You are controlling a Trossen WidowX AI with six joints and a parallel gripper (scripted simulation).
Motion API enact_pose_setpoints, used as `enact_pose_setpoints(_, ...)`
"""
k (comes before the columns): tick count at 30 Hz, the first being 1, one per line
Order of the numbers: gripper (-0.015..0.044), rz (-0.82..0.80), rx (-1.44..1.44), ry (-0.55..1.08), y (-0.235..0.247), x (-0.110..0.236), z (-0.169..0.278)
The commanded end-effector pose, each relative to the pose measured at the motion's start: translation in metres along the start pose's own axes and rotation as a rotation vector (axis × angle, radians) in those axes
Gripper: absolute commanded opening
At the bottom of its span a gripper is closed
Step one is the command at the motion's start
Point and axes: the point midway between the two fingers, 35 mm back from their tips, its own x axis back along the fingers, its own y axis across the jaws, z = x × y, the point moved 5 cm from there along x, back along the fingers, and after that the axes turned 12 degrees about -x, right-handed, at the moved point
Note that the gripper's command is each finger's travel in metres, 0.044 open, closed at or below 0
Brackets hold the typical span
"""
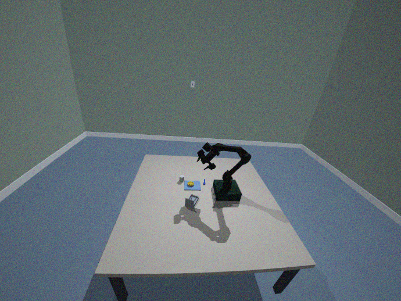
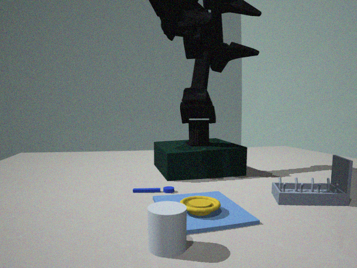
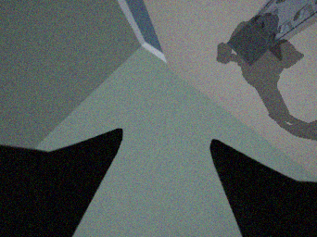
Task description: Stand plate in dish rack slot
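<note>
The yellow plate lies flat on a blue mat, near the white cup; the grey dish rack sits well right, its slots bare; the gripper hangs high, fingers spread, holding nothing; the pick has not begun; next it should descend onto the plate's rim.

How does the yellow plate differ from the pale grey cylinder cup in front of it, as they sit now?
The round yellow plate is low, wide and shallow; the pale grey cylinder cup is tall and narrow. The plate lies flat on the light blue mat; the cup stands upright, at least mostly on the bare beige table beside the mat. Shared: neither is held, and the open black pincer hangs high above both.
</note>
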Motion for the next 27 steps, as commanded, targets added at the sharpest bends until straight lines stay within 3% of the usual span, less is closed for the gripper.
enact_pose_setpoints(1, 0.0400, 0.001, 0.003, -0.003, 0.000, 0.000, -0.001)
enact_pose_setpoints(27, 0.0400, 0.343, 0.522, -0.345, 0.018, -0.029, -0.082)
